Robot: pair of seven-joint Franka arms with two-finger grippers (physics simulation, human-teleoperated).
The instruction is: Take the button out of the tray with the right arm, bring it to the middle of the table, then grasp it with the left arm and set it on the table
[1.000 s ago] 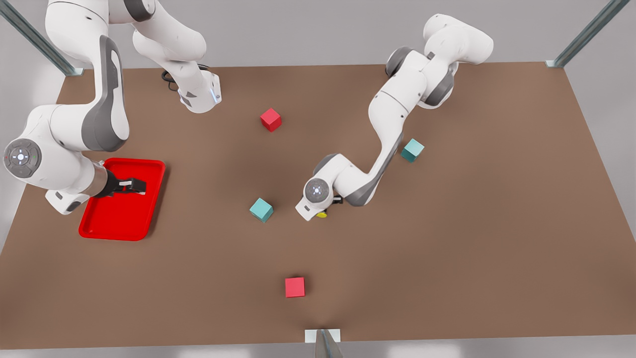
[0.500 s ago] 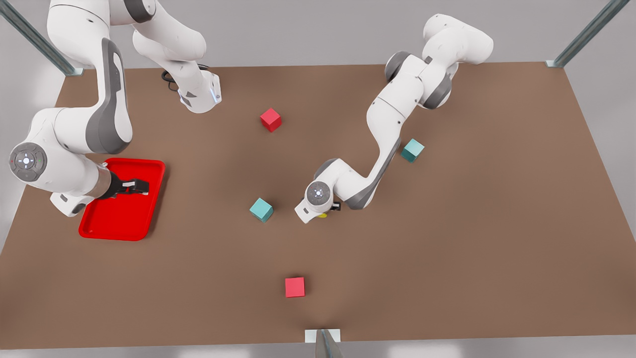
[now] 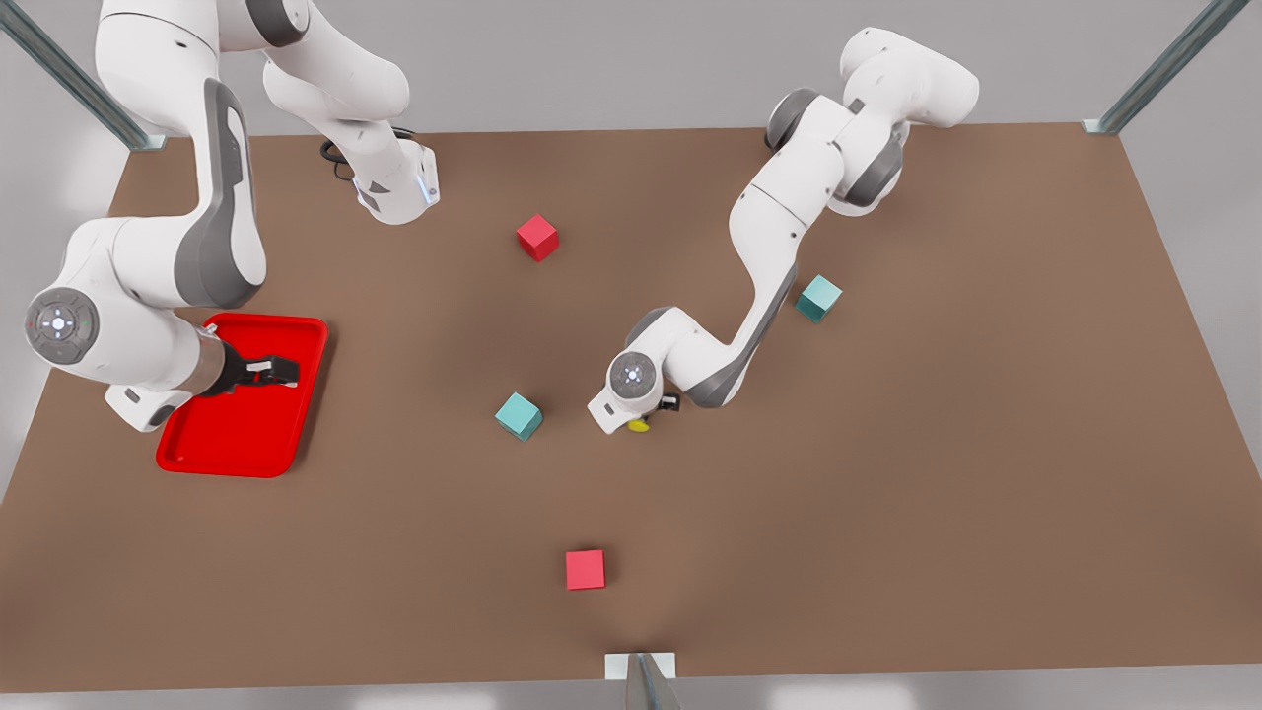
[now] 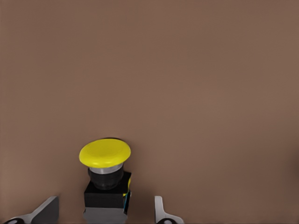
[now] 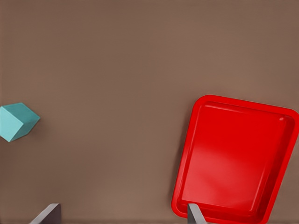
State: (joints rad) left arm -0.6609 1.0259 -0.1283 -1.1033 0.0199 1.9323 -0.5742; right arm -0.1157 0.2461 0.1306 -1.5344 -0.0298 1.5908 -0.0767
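left hand sits mid-counter, fingers spread either side of the button, not gripping; it's barely shifted in the last second, so looks released; right hand open over the tray, 9 o'clock.

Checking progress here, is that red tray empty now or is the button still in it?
Empty. The tray holds nothing; the button sits mid-table between the left gripper's open fingers.
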